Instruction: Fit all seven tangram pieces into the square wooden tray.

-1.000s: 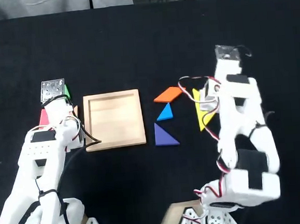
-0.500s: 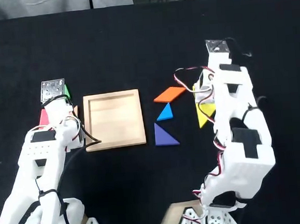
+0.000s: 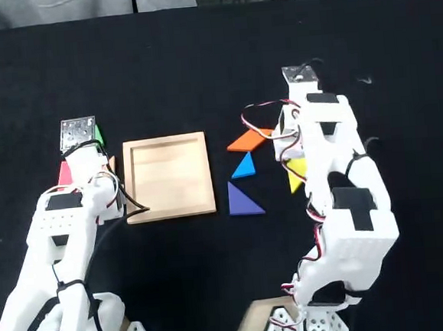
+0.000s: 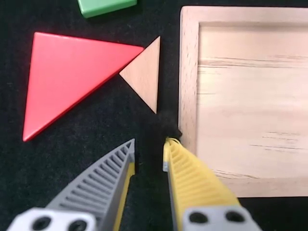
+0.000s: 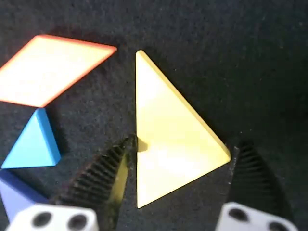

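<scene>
Over the last second the right arm swings left, and the right gripper (image 5: 180,147) now hangs over the yellow triangle (image 5: 168,139) with its jaws wide, one finger at each side – not yet closed on it. The triangle lies flat on the table, right of the orange piece (image 3: 249,139) and the blue triangle (image 3: 243,166), well apart from the tray (image 3: 171,213). I judge a grasp is near, the first placement. No piece sits in the tray yet. The left arm has not moved – the left gripper (image 4: 150,143), jaws narrow and holding nothing, sits just left of the tray, near the wooden triangle (image 4: 144,74) and the red triangle (image 4: 67,77).
</scene>
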Controlling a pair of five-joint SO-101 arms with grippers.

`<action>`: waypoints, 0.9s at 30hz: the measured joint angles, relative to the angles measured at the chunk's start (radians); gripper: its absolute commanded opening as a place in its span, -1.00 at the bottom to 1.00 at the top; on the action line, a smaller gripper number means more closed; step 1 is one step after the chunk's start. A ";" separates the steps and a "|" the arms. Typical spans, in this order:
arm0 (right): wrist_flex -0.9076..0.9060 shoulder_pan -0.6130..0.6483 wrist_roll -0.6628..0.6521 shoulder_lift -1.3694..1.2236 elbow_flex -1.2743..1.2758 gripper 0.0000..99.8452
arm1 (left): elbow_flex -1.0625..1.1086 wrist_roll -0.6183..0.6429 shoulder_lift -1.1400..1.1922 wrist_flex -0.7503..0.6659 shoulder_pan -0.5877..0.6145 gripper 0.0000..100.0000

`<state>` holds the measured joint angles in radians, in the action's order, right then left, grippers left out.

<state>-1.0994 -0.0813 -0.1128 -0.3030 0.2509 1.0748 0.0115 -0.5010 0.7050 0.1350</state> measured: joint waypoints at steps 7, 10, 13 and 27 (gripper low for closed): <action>0.002 0.000 -0.041 -0.031 0.000 -0.44 | 0.000 0.000 0.000 0.000 0.000 -0.79; 0.002 0.000 -0.051 -0.037 -0.003 -0.60 | 0.000 0.000 0.000 0.000 0.000 -0.79; 0.002 -0.002 -0.051 -0.037 -0.006 -0.75 | 0.000 0.000 0.000 0.000 0.000 -0.79; -0.072 0.061 -0.054 0.054 -0.020 -0.65 | 0.000 0.000 0.000 0.000 0.000 -0.79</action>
<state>-1.1715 -0.0199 -0.1665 -0.2493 0.2309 1.0748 0.0115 -0.5010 0.7050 0.1350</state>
